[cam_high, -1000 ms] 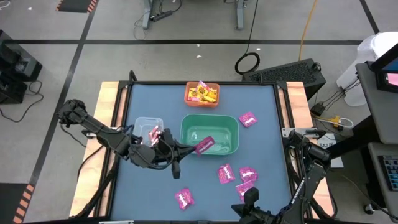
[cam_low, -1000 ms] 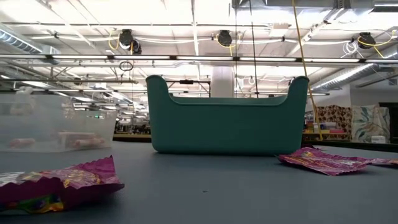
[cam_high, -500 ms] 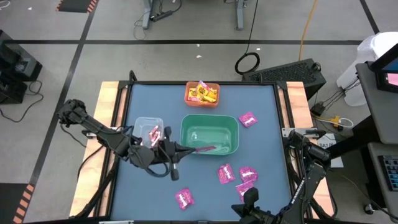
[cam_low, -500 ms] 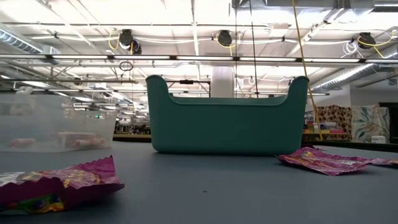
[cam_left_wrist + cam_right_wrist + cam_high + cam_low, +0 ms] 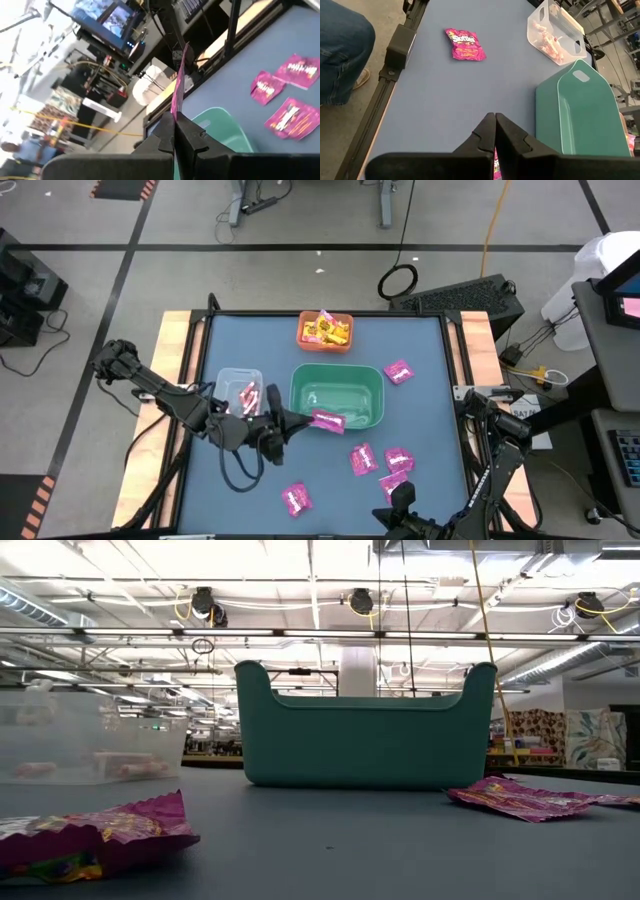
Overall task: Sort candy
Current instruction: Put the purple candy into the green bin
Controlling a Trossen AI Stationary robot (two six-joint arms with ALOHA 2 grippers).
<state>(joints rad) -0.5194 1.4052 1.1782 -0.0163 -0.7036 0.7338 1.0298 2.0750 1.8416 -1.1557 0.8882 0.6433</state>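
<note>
Candy in magenta-pink square packets lies scattered on the blue-grey counter (image 5: 240,480): one packet (image 5: 328,419) is pinched in the left arm's fingers (image 5: 175,131), closed tight on it, at the near rim of the green plastic bin (image 5: 337,396). Loose packets rest near the bin (image 5: 398,371), in a cluster (image 5: 364,459) and alone (image 5: 295,498). Yellow pieces fill the orange bin (image 5: 325,331); pink-white sticks sit in the clear bin (image 5: 240,387). The right arm's fingers (image 5: 495,131) wait pressed together, empty, at the counter's near right corner.

green bin (image 5: 337,394) mid-table, clear bin (image 5: 239,385) beside, candy packets near front
</note>
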